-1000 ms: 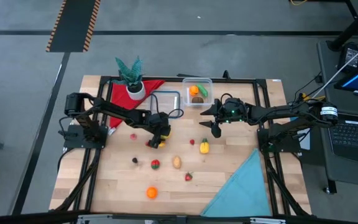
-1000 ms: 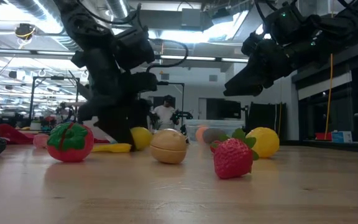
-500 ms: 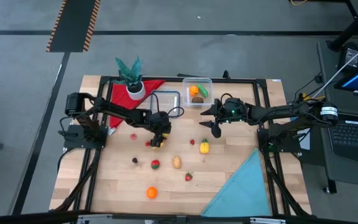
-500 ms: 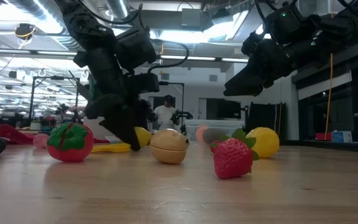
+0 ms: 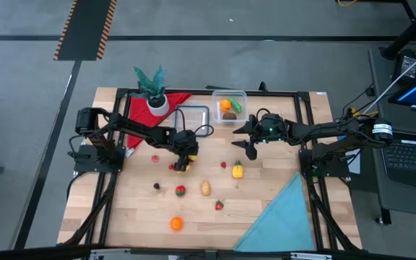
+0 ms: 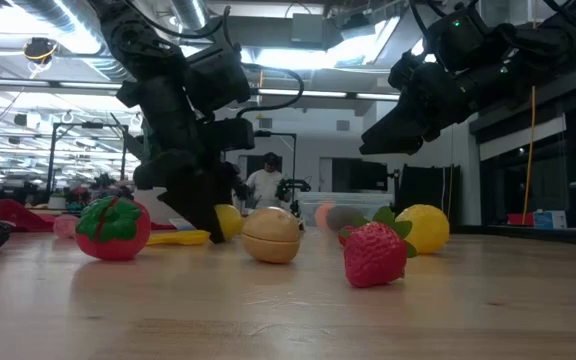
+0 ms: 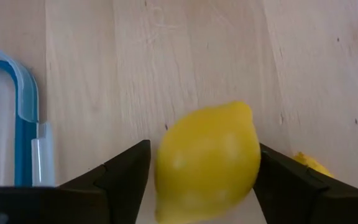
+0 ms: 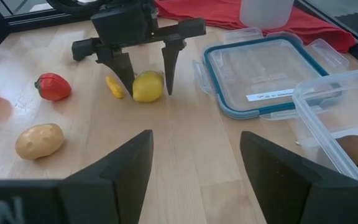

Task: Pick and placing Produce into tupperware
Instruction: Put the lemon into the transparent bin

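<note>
The left gripper is down at the wooden table, its two dark fingers set either side of a yellow lemon. In the left wrist view a sliver of table shows between the lemon and one finger, while the other seems to be right at its skin, so a firm hold cannot be confirmed; the jaws stand about a lemon's width apart. A small yellow piece lies just beside the lemon.

The right gripper hangs above the table near the tupperware, jaws spread wide with nothing between them. The tupperware sits at the table's far edge and already holds an orange piece, a green one and something brown. Next to it lies a flat clear lid with a blue rim, and beyond that a red cloth with a potted plant.

More produce is scattered over the middle of the table: a red tomato, a tan potato, a strawberry, a second yellow fruit and an orange near the front edge. A teal cloth covers the front right corner.
</note>
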Motion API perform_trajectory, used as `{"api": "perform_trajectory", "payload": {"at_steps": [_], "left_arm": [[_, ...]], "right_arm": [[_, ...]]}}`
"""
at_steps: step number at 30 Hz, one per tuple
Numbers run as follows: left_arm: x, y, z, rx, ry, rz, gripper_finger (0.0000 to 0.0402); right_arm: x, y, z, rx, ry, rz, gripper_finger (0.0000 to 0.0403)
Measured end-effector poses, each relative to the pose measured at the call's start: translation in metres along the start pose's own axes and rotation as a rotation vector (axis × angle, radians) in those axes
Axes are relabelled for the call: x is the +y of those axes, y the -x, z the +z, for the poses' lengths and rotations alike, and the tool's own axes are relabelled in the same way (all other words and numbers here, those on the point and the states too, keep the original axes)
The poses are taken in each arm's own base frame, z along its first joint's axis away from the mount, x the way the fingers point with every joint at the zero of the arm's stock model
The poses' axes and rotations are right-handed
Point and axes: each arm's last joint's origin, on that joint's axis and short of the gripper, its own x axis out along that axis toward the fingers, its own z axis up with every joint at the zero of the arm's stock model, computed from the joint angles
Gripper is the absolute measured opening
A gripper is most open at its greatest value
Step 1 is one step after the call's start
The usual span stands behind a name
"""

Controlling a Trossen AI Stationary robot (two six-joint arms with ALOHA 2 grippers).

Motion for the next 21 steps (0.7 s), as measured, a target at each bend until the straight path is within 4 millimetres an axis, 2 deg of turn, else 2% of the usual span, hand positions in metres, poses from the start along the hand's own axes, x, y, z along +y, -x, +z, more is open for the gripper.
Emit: {"api": "perform_trajectory", "payload": {"at_steps": [7, 21], "left_arm": [[-0.0005, 0.0004, -0.0014, 0.017, 0.003, -0.005, 0.0206], [0.0015, 0.0007, -0.0018, 0.02, 0.079, 0.012, 0.0206]], "right_arm": [[0.0, 0.0, 0.0, 0.0, 0.0, 0.0, 0.0243], [0.0, 0.0, 0.0, 0.0, 0.003, 0.0, 0.0243]]}}
